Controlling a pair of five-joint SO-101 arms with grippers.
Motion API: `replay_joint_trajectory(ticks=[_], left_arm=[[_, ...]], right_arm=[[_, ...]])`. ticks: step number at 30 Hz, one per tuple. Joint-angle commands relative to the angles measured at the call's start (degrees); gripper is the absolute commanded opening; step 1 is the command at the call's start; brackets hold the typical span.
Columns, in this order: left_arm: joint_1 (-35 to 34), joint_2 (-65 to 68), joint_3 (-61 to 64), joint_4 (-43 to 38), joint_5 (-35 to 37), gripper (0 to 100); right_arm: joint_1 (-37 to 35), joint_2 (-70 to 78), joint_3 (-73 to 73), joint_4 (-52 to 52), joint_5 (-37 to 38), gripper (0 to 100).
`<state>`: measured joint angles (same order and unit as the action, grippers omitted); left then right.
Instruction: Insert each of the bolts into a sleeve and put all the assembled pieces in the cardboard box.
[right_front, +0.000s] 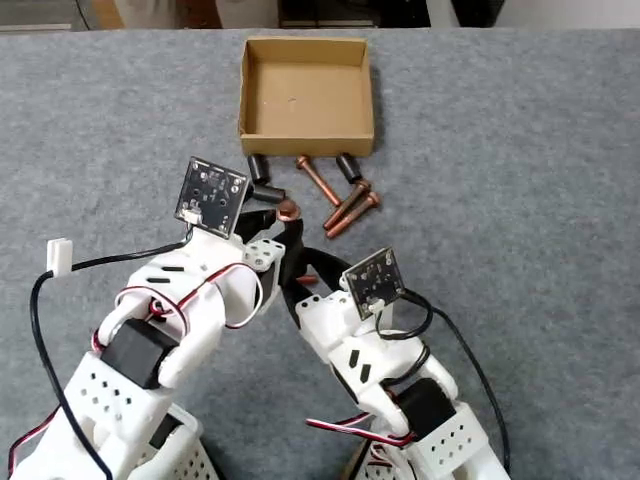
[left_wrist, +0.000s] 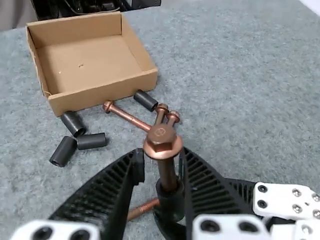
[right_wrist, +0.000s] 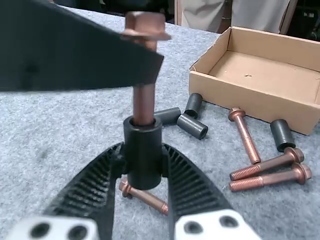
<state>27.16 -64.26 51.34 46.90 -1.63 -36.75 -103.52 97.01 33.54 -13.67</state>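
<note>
My left gripper (left_wrist: 160, 161) is opening around the shaft of a copper bolt (left_wrist: 162, 142), held upright with its hex head on top. Just below it, my right gripper (right_wrist: 142, 152) is shut on a black sleeve (right_wrist: 143, 167), also upright. The bolt's shaft (right_wrist: 144, 102) enters the sleeve's top opening. In the high view both grippers meet near the bolt (right_front: 287, 210), in front of the cardboard box (right_front: 305, 138). Several loose sleeves, such as one (left_wrist: 91, 141), and several loose bolts, such as one (right_wrist: 244, 131), lie on the mat by the box's near wall.
The box (left_wrist: 100, 92) is open-topped and has nothing in it. One loose bolt (right_wrist: 142, 194) lies on the grey mat directly under the held sleeve. The mat (right_front: 520, 150) is bare to either side of the box.
</note>
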Motion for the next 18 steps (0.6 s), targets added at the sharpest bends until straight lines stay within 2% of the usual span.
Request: replay_joint_trajectory(ticks=[1,6,12,18], left_arm=[[-0.88,0.04,-3.25,0.18,-0.26,13],[-1.23,0.04,-3.96,1.05,-0.26,14],[-1.49,0.48,-10.37,10.99,-0.35,14],[-11.78,0.4,-16.35,16.62,0.0,13]], right_arm=[[-0.66,-4.18,-0.22,-0.09,-0.35,1.9],[-0.57,-4.18,-0.22,-0.09,-0.35,1.9],[0.66,-4.35,-0.22,-0.44,-0.35,1.9],[7.16,-4.09,-2.95,-0.44,-0.62,0.1]])
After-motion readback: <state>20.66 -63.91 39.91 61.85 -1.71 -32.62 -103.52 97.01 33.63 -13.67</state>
